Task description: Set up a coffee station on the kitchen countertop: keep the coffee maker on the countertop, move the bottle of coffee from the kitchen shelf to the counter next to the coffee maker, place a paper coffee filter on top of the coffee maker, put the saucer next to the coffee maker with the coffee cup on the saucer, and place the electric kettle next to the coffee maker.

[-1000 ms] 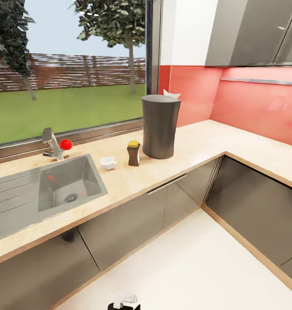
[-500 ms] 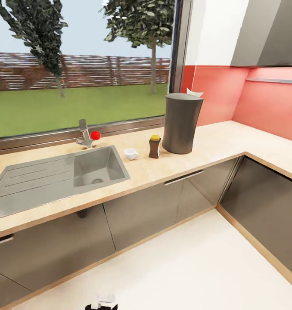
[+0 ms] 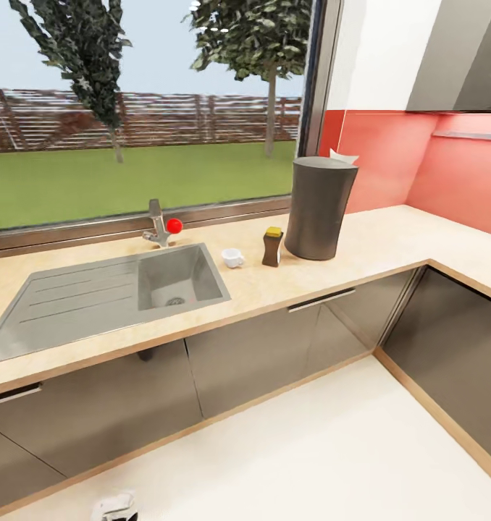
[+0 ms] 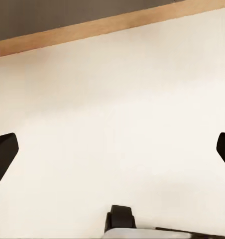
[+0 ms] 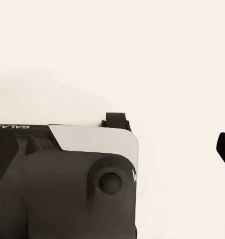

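The coffee maker [image 3: 319, 210], a tall charcoal-grey body seen from behind, stands on the kitchen countertop [image 3: 376, 250] by the window. A white tip of the paper coffee filter [image 3: 344, 155] pokes up at its top. Just left of it stands the bottle of coffee [image 3: 272, 247], dark with a yellow cap. The white coffee cup [image 3: 232, 257] sits directly on the counter beside the bottle. The saucer and the electric kettle are out of view. My left gripper [image 4: 112, 159] is open over the pale floor. My right gripper [image 5: 112, 159] hangs open over the floor and the robot's base [image 5: 62, 179].
A steel sink [image 3: 177, 275] with a drainboard [image 3: 64, 304] lies left of the cup, with a faucet [image 3: 157, 224] and a red ball [image 3: 174, 226] behind it. Dark grey cabinets [image 3: 260, 354] run under the counter and turn a corner at right. Pale floor [image 3: 311, 449] lies in front.
The whole head view has shifted: the camera has moved, so the counter things sit further right and look smaller. Nothing on the counter has moved.
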